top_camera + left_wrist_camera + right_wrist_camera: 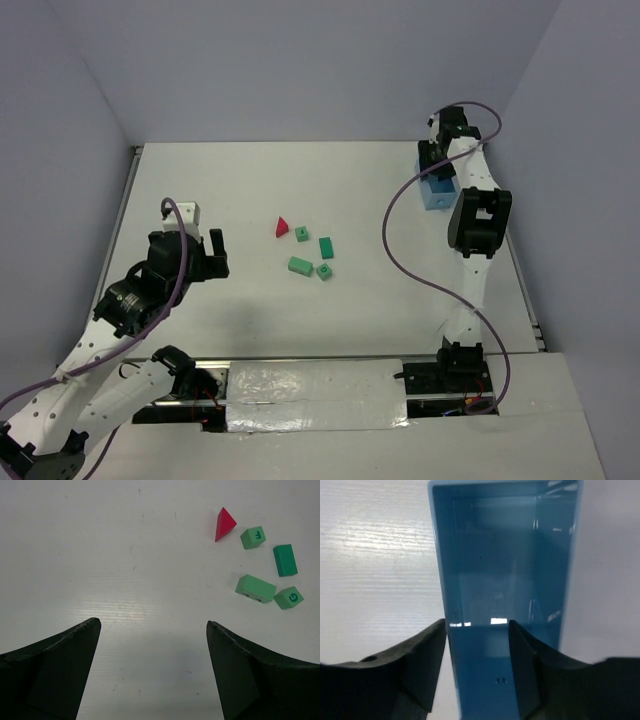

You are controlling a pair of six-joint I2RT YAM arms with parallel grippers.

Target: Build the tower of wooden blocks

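**A:** Left wrist view, nearest first. The left gripper (152,626) has its jaws spread full wide, with nothing between them and the white table (125,555) beneath.

**B:** And the blocks?

**A:** Ahead and off to its right, a loose cluster mid-table, none stacked. Nearest is the light green rectangular wooden block (255,588), lying flat. The green wooden cube marked G (289,597) sits just beside it; can't tell if they touch. Beyond those are the dark green rectangular wooden block (285,560) and the green wooden cube marked F (253,537). The red triangular wooden block (224,523) lies at the far left of the group.

**B:** Handling?

**A:** My guess: light, stiff, paint probably a little slick. Take cubes across two opposite flat faces, and rectangles across the short width. Pinch the red wedge on its flat triangular ends; the slopes would likely squirt out.

**B:** Far end?

**A:** Top external view shows the right gripper (436,172) far right, at the light blue rectangular plastic tray (428,200), well apart from the blocks. In the right wrist view its jaws are part open. One finger (420,670) is outside the tray's long wall and the other inside. The gap is wider than the wall, so it is pinching nothing.
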